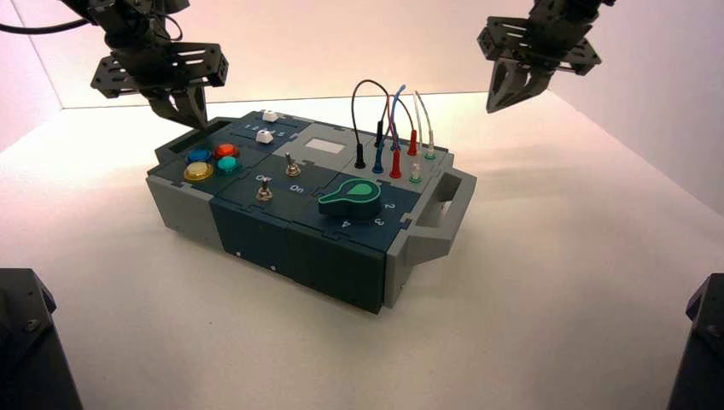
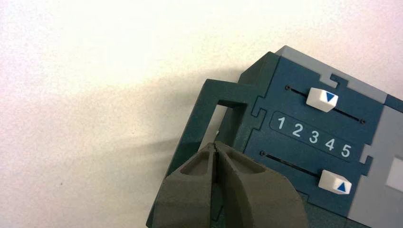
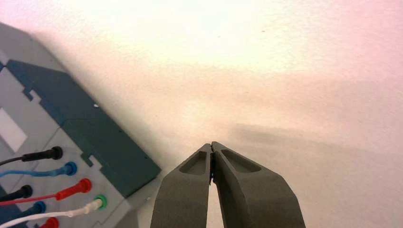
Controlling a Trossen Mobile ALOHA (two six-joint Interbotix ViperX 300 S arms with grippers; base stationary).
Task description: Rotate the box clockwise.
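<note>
Box (image 1: 299,213) is set skewed mid-table. Left gripper (image 2: 216,148), jaws pinched together, is tucked at the far-left handle (image 2: 209,109), likely for pushing. Right gripper (image 1: 512,94), likewise closed empty, is held clear above.

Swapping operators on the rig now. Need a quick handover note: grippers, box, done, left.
Left gripper: shut, empty, tips down at the dark-teal end handle on the slider end of the box.
Right gripper: shut, empty, raised off the table behind the wire end, touching nothing.
Box: flat on the table, sitting skewed to the table edge.
Done: left arm in position at the handle.
Left: the clockwise turn; how far it has gone cannot be told.
</note>
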